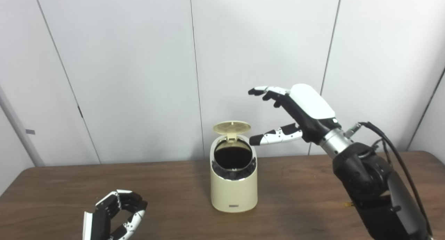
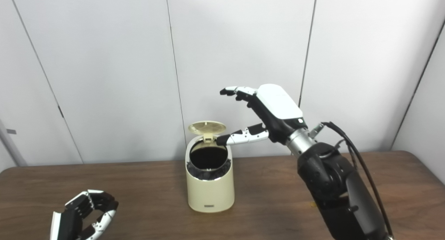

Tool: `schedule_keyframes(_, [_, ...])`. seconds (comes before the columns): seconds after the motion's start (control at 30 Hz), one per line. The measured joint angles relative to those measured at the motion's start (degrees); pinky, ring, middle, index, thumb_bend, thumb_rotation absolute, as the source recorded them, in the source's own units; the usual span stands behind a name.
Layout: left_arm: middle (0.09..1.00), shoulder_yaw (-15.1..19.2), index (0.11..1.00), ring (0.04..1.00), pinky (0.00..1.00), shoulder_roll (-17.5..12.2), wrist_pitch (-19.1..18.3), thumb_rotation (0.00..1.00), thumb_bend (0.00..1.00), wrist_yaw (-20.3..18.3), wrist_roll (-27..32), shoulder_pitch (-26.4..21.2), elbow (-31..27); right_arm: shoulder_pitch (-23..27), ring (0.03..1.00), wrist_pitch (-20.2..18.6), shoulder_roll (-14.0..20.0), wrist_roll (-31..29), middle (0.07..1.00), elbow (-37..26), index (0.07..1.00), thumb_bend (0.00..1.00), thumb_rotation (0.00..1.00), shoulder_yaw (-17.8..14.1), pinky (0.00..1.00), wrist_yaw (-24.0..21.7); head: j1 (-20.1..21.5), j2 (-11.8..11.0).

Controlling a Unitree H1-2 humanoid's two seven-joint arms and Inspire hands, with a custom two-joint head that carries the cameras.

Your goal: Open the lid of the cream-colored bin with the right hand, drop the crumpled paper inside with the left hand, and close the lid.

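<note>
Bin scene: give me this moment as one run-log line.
lid: open | bin: upright on table | right hand: open, raised beside lid | left hand: low, curled | paper: unseen

No text, brand, number or sign can be read anywhere in either eye view. The only candidate is a small grey label (image 1: 235, 206) low on the front wall of the cream-colored bin (image 1: 233, 184), just above its base, and whatever it carries is too small and blurred to make out.
</note>
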State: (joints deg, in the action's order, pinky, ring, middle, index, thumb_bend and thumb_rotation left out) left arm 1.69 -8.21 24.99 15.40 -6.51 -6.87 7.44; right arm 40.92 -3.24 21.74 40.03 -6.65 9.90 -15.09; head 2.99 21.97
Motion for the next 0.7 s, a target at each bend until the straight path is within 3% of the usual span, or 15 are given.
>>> schedule_keyframes(0.4, [0.518,-1.1,0.485,0.491,0.42,-0.1,0.0,0.08,0.49,0.5,-0.4,0.0,-0.3,5.2,0.771,0.4,-0.7,3.2,0.808,6.1,0.814,0.90,0.71,4.9,0.64,-2.3,-0.9,-0.1])
schedule_keyframes(0.7, [0.518,-1.7,0.485,0.491,0.42,-0.2,0.0,0.08,0.49,0.8,-1.4,0.1,-0.7,6.1,0.781,0.4,-1.9,2.8,0.810,9.7,0.816,0.87,0.68,7.1,0.67,-3.3,-1.4,0.3])
